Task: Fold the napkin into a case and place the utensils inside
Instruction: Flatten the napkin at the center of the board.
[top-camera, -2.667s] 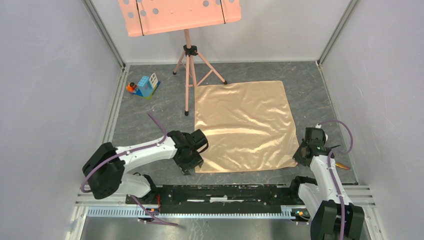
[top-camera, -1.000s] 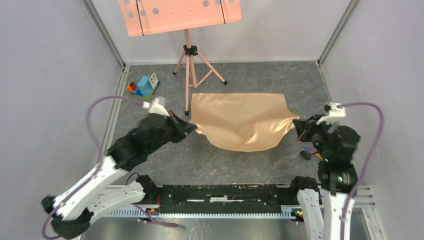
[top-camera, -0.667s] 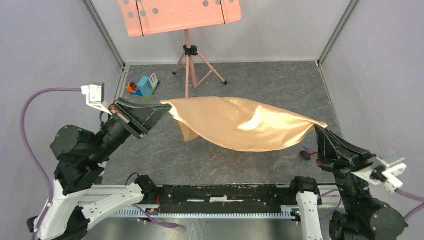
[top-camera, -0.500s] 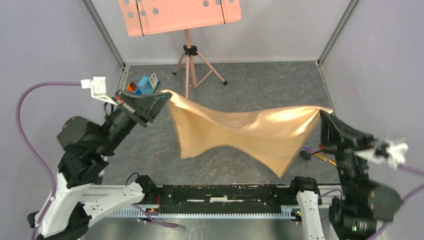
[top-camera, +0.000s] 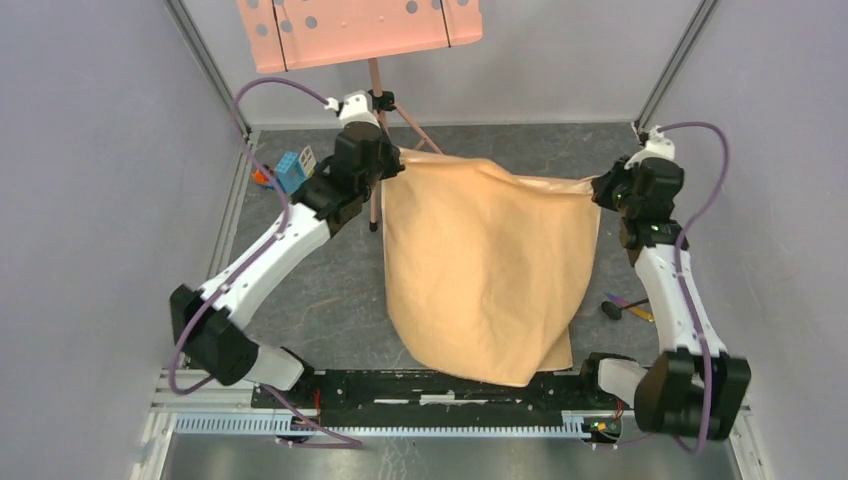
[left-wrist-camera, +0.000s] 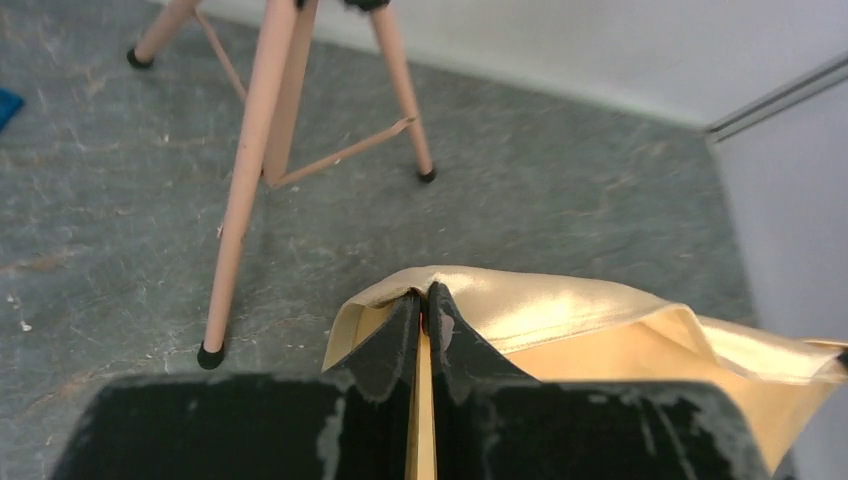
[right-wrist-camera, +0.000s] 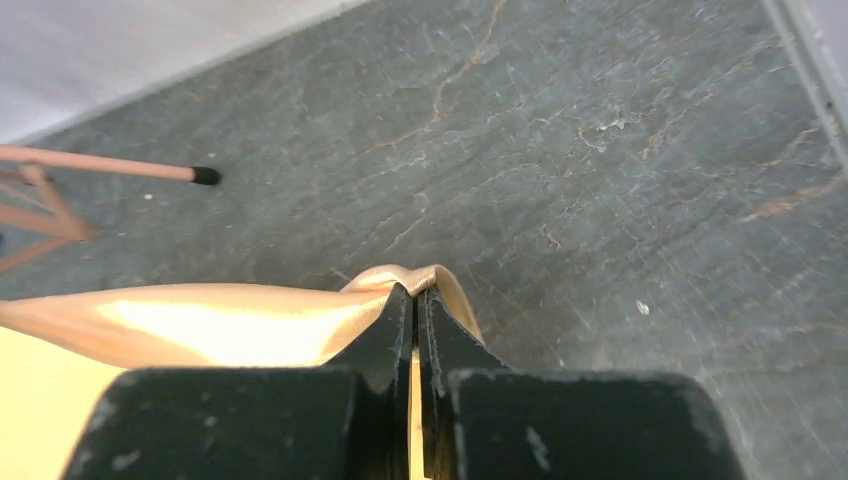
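Each pair of jaws is clamped on a far corner of the napkin (top-camera: 488, 270), the left gripper (left-wrist-camera: 424, 296) near the stand pole (top-camera: 374, 212), the right gripper (right-wrist-camera: 415, 293) opposite, cloth hanging toward the bases, utensils (top-camera: 612, 310) lying right of it

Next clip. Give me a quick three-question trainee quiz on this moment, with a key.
1. True or false: the left gripper and the right gripper are each shut on a corner of the napkin.
2. Where are the utensils? A) inside the napkin B) on the table, right of the napkin C) in the left gripper
3. Fill in: the held corners are on the napkin's ___ edge (near or far from the arm bases).
Key: 1 true; 2 B; 3 far.
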